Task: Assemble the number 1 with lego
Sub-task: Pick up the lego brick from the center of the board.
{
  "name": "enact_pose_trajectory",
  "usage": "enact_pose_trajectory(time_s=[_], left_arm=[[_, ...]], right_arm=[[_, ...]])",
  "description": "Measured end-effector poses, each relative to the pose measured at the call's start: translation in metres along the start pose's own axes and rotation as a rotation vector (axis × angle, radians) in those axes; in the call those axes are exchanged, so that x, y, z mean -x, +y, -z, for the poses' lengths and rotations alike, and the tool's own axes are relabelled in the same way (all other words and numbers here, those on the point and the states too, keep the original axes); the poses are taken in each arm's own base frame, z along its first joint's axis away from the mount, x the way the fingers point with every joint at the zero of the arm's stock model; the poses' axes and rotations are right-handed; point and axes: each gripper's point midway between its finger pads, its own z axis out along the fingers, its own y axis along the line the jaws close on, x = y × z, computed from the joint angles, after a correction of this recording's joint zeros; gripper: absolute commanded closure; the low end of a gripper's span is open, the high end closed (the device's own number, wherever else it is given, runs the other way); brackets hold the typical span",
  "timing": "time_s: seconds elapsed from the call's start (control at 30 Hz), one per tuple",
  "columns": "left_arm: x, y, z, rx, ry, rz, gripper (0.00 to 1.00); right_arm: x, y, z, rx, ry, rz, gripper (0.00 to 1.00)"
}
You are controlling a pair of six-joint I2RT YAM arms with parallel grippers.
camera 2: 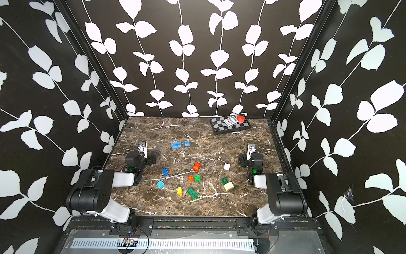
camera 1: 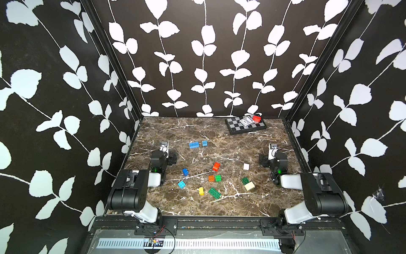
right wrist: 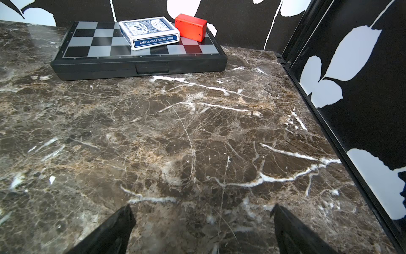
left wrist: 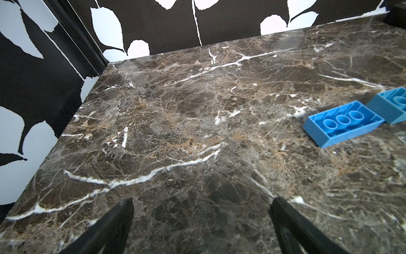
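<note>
Lego bricks lie scattered on the marble table [camera 1: 197,206]. An oblong blue brick [camera 1: 194,145] and a small blue one [camera 1: 204,143] lie studs down at the middle back. Nearer the front are red [camera 1: 216,166], white [camera 1: 246,166], blue [camera 1: 185,171], orange [camera 1: 211,178], green [camera 1: 218,178], light blue [camera 1: 181,184], yellow [camera 1: 201,190], oblong green [camera 1: 214,193], dark green [camera 1: 245,180] and cream [camera 1: 249,186] bricks. My left gripper [left wrist: 202,204] is open over bare table, with the oblong blue brick [left wrist: 342,125] off to its side. My right gripper [right wrist: 202,211] is open and empty.
A folded chessboard [camera 1: 235,128] lies at the back right, carrying a card deck [camera 1: 245,121] and a red block [camera 1: 256,118]. Patterned walls close in the table on three sides. Both arms [camera 1: 158,162] [camera 1: 278,162] sit folded at the table's left and right edges.
</note>
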Motion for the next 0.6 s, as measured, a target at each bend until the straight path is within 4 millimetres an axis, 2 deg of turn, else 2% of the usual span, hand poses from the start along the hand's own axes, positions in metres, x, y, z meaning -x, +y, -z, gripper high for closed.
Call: enact_pose_trajectory(time_s=[0.1, 0.2, 0.27, 0.37, 0.43, 0.5, 0.6], left_arm=[[0.010, 0.004, 0.008, 0.017, -0.013, 0.003, 0.01], [0.043, 0.019, 0.030, 0.076, -0.085, 0.038, 0.01], [0.068, 0.037, 0.047, 0.155, -0.124, 0.114, 0.01], [0.089, 0.064, 0.060, 0.280, -0.107, 0.266, 0.01], [0.096, 0.070, 0.065, 0.306, -0.078, 0.321, 0.01], [0.094, 0.068, 0.067, 0.285, -0.032, 0.362, 0.01], [0.077, 0.049, 0.067, 0.193, 0.087, 0.426, 0.01]], right_arm=[[0.015, -0.005, 0.011, -0.017, -0.028, -0.003, 0.01], [0.054, -0.020, 0.038, -0.076, -0.129, -0.064, 0.01], [0.072, -0.035, 0.057, -0.139, -0.156, -0.171, 0.01], [0.086, -0.054, 0.074, -0.210, -0.123, -0.309, 0.01], [0.090, -0.059, 0.081, -0.213, -0.099, -0.371, 0.01], [0.084, -0.057, 0.083, -0.192, -0.047, -0.418, 0.04], [0.065, -0.037, 0.083, -0.110, 0.084, -0.459, 0.09]])
